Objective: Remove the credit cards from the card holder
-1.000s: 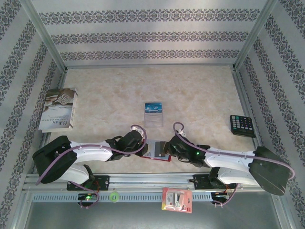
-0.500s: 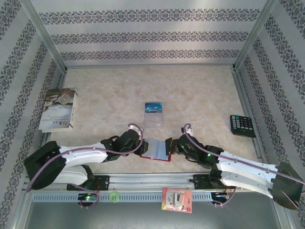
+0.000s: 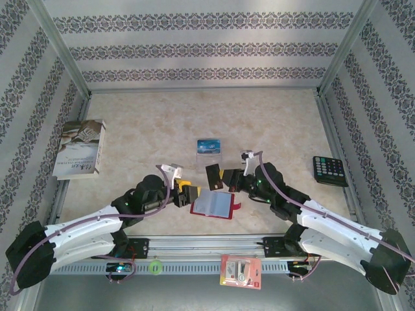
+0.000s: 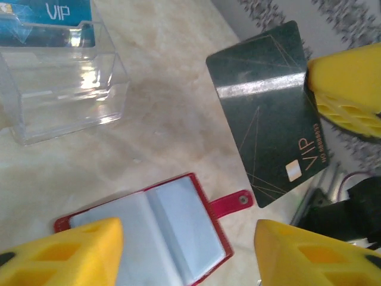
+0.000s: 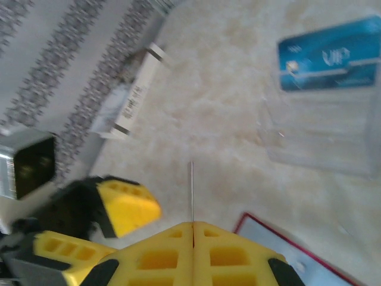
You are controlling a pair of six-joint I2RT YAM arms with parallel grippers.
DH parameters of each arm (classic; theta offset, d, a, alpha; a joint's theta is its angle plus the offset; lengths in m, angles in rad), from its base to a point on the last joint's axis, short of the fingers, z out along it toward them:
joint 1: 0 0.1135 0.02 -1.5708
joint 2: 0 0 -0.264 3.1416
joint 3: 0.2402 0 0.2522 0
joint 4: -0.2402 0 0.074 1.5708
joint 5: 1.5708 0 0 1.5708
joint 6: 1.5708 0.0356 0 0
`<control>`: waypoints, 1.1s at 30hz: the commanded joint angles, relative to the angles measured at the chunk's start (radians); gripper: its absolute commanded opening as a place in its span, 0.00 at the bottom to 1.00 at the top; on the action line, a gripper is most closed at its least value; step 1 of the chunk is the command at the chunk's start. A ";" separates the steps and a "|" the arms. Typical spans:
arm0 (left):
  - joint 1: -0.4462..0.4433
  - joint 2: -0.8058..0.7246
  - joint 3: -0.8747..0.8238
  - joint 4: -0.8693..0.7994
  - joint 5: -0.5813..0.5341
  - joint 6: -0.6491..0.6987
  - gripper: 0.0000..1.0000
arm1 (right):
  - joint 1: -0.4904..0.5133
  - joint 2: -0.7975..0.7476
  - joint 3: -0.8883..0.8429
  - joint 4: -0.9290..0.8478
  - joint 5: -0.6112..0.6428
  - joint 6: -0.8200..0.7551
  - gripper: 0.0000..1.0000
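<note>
A moment ago both grippers were down on the card holder [image 3: 212,205]. Now the right gripper [image 3: 228,178] is up and away from it, at about 12 o'clock from the holder, and it is pinching a dark card [image 3: 213,176]. So one credit card has come out. The left gripper [image 3: 185,192] has backed off to about 10 o'clock from the holder and touches nothing. The card holder lies open and flat on the table [image 3: 272,123], near the front edge, between the two arms.

A blue card [image 3: 209,145] stands in the clear stand [image 3: 209,161], farther out at 12 o'clock (so that one is out of the holder too). I think the dark card needs to be passed to the left gripper next.

The left wrist camera shows the flat face of the dark card [image 4: 268,113], with "VIP" on it, and a yellow finger [image 4: 345,83] of the right gripper on its 3 o'clock edge. It also looks into the holder: grey-blue pockets [image 4: 172,226] and a red snap tab [image 4: 235,202]. I cannot tell if another card hides in there. The left gripper's own fingers [image 4: 59,250] stand wide apart with nothing held.

The right wrist camera sees the dark card [image 5: 191,190] edge-on, like a thin line. It is squeezed tight between two yellow fingers [image 5: 226,256] that are pressed together.
</note>
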 commanded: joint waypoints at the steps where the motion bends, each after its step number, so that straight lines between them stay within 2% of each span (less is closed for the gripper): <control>1: 0.024 -0.057 -0.027 0.189 0.083 -0.026 0.56 | -0.009 0.021 -0.029 0.229 -0.104 0.043 0.00; 5: 0.075 -0.080 -0.083 0.328 0.141 -0.090 0.57 | -0.008 0.047 -0.042 0.321 -0.135 0.070 0.00; 10: 0.096 -0.062 -0.090 0.373 0.166 -0.117 0.56 | 0.002 0.073 -0.046 0.400 -0.170 0.094 0.00; 14: 0.130 -0.029 -0.116 0.500 0.210 -0.180 0.54 | 0.016 0.069 -0.052 0.433 -0.178 0.100 0.00; 17: 0.134 -0.005 -0.117 0.569 0.235 -0.202 0.49 | 0.025 0.074 -0.047 0.438 -0.179 0.101 0.00; 28: 0.134 -0.014 -0.116 0.611 0.262 -0.224 0.26 | 0.046 0.111 -0.044 0.464 -0.156 0.105 0.00; 33: 0.133 0.008 -0.116 0.645 0.276 -0.243 0.26 | 0.048 0.131 -0.050 0.484 -0.148 0.119 0.00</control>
